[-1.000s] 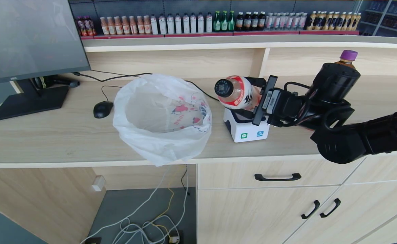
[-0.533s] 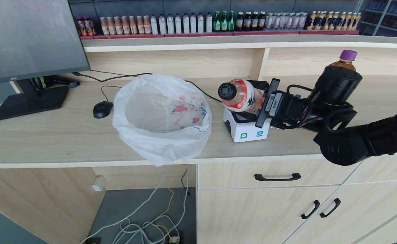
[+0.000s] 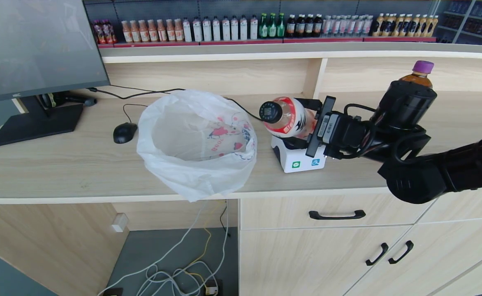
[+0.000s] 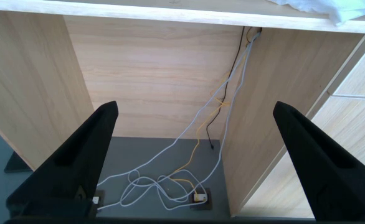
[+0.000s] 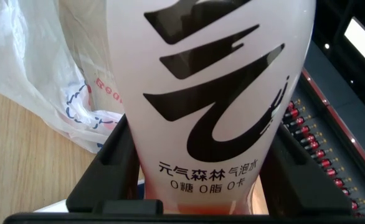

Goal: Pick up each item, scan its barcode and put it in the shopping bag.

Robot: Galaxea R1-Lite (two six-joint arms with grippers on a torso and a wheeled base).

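Bottle (image 3: 285,116) clamped in my right gripper (image 3: 303,121), my fingers closed on its labelled body; it lies on its side with its long axis level, cap pointing straight out past my fingertips and base back toward my palm; directly beneath my grip sits the scanner (image 3: 300,161), close under the bottle but, as far as I can tell, not touching it; the shopping bag (image 3: 200,181) stands just beyond the cap, mouth open upward, on the counter (image 3: 60,164), so I judge the coming move is a short carry along the bottle's own axis, cap leading over the near rim; my left gripper (image 4: 195,109) is out in front of the counter's edge, fingers spread on nothing, well apart from all this, so my right is plainly the nearer; a purple-capped bottle (image 3: 422,68) waits behind my wrist.
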